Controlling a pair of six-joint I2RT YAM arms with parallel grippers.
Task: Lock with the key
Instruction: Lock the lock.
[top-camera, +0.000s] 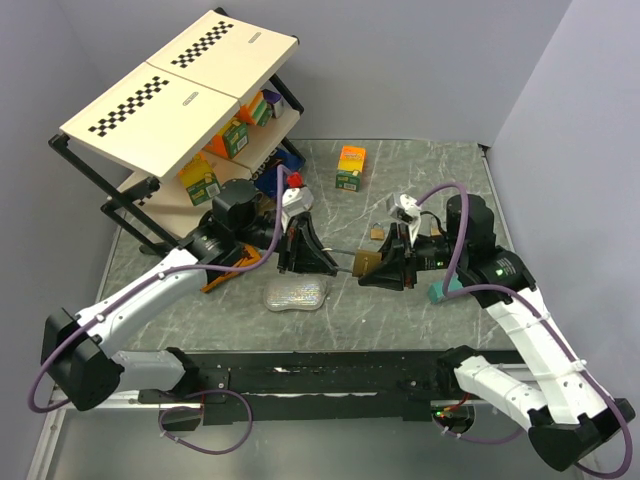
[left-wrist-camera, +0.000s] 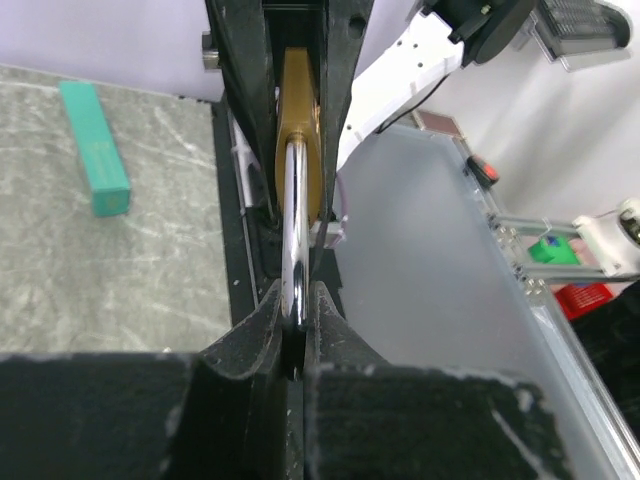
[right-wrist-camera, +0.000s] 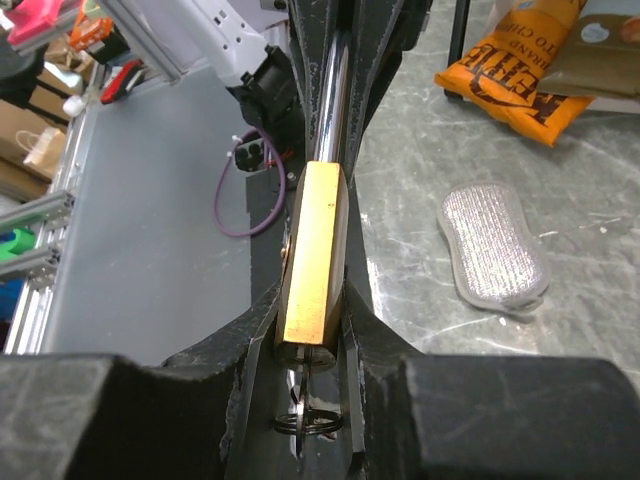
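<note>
The padlock (top-camera: 366, 263) hangs above the counter (top-camera: 400, 328), left jaws pinching its shackle (left-wrist-camera: 296, 220), right jaws clamping its body (right-wrist-camera: 315, 250); the left should keep its hold while the right lets go and takes the key.

Grey marbled table (top-camera: 430, 170) — bearing shelf rack (top-camera: 145, 190), orange-green carton (top-camera: 351, 167), silver mesh pad (top-camera: 296, 293), teal box (top-camera: 438, 293), orange packet (right-wrist-camera: 520, 85).

The padlock body (right-wrist-camera: 315, 250) was brass, with a dull, brushed yellow surface. Its shackle (left-wrist-camera: 294, 230) was polished steel, bright like a mirror. The fingers (left-wrist-camera: 245, 345) of the left gripper (left-wrist-camera: 294, 335) looked like matt black plastic, a little grainy. The table (top-camera: 370, 315) had a smooth grey marble pattern. The scrubbing pad (top-camera: 296, 293) was a silver, glittering weave.
</note>
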